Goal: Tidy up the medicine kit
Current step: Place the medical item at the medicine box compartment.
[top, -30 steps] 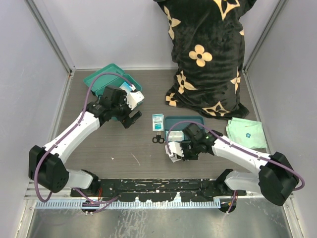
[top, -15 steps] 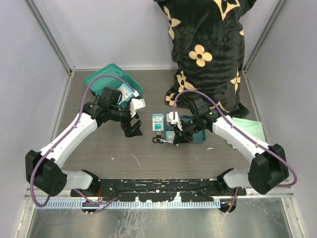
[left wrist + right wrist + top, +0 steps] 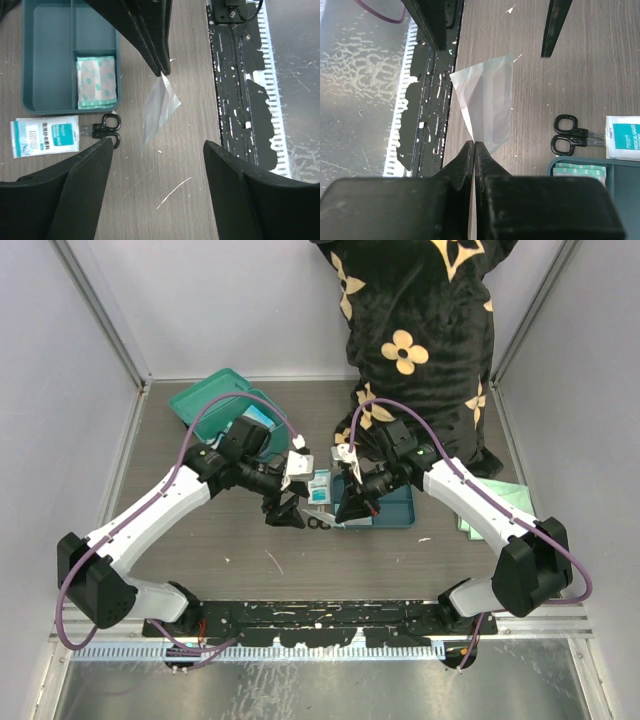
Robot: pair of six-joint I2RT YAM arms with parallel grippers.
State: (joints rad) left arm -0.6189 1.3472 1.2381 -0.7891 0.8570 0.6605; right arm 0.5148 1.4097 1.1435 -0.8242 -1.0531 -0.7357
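Note:
The teal medicine kit (image 3: 205, 400) stands with its lid up at the back left. My right gripper (image 3: 348, 510) is shut on a thin clear plastic bag (image 3: 487, 102) and holds it above the table, left of the flat divided tray (image 3: 395, 512). The bag also shows in the left wrist view (image 3: 160, 107), hanging from the right fingers. My left gripper (image 3: 285, 512) is open and empty, close to the left of the bag. In its own view, the left gripper (image 3: 157, 145) is wide open. The right gripper (image 3: 474, 144) pinches the bag's corner.
Black scissors (image 3: 318, 522) and a white-teal packet (image 3: 318, 486) lie between the grippers. A dotted packet (image 3: 96, 82) lies in the tray (image 3: 47, 45). A black flowered pillow (image 3: 420, 350) stands at the back; a pale green cloth (image 3: 500, 508) lies at the right.
My left gripper has moved from the kit toward the table's middle. My right gripper has shifted slightly back and up by the tray's left side, carrying the clear bag.

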